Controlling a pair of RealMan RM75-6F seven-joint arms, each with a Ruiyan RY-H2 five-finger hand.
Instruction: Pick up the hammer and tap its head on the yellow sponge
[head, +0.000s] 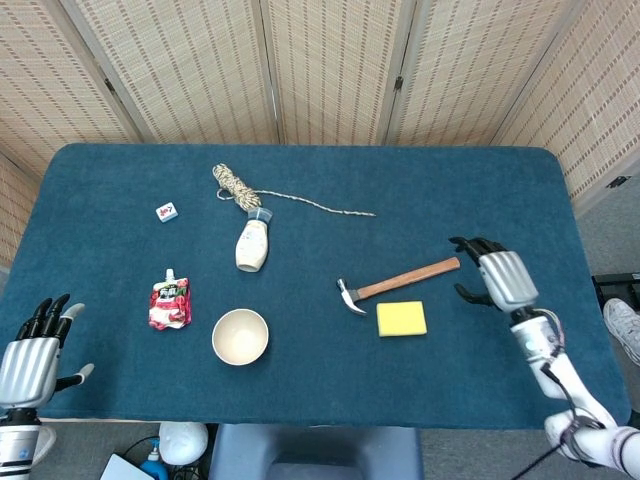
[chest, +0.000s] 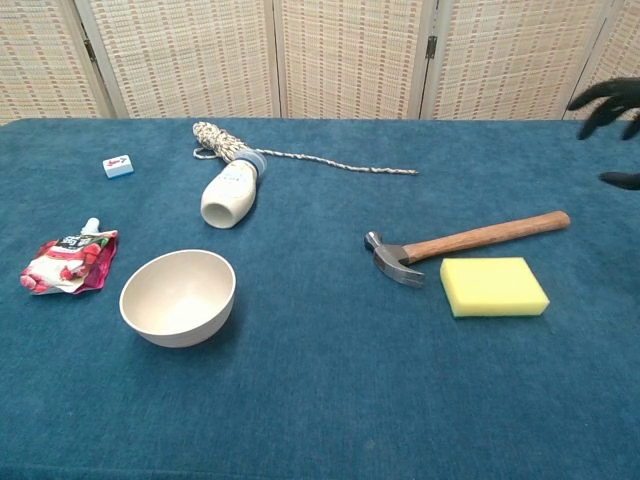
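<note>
Woven screens stand behind a blue-covered table (head: 480, 180), and on the cloth the hammer (head: 396, 283) lies flat, handle angled up toward the far right, steel head pointing toward the middle. Its head sits just beside the far-left corner of the sponge (head: 401, 318), so tapping would need only a short swing once it is lifted. Nobody holds it: the right hand (head: 495, 277) hangs off past the end of the handle, fingers spread and empty, well placed to reach back for the wooden grip. At the near-left corner the left hand (head: 30, 358) waits, fingers apart, holding nothing, clear of the work. A bowl (head: 240, 336), a pouch (head: 170, 303), a toppled bottle (head: 253, 242) and a rope (head: 250, 192) lie to the left, out of the way.
</note>
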